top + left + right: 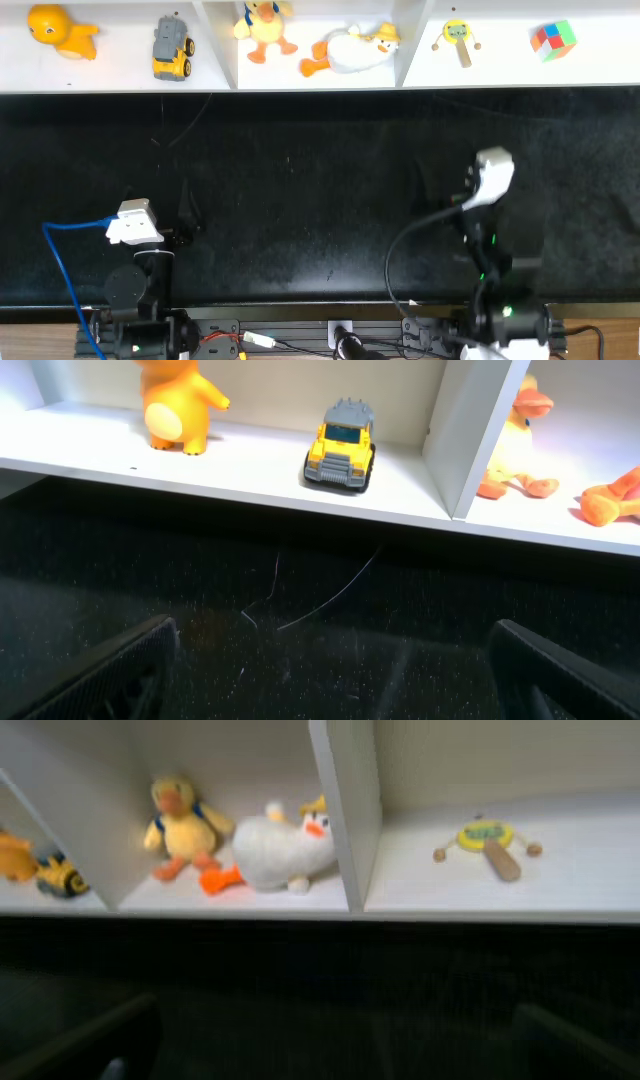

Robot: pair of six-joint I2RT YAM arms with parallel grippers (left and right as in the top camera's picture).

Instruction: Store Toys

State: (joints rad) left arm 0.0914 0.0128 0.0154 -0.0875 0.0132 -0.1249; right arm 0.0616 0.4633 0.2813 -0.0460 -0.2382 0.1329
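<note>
Three shelf [320,80] compartments across the top hold the toys: orange figure [62,30] and yellow truck [172,48] upper left, yellow duckling [265,28] and white goose [350,50] centre, rattle [458,38] and cube [553,38] upper right. My left claw [330,640] and right claw [335,1015] gape empty above the dark surface [320,180].

White shelf [580,880]: yellow duck plush [180,822] beside white goose plush [275,858] in one compartment; rattle drum [487,842] and cube in next.

Top cam: fixed overhead, straight down on the black mat [320,200], shelf [120,78] along its far edge. Left wrist cam: low, looks past the left claw [335,655] at the shelf ahead, fairly close. Right wrist cam: same, past the right claw [335,1040]. Wrist views overlap on the toy truck [340,445] and duck plush [180,825].
</note>
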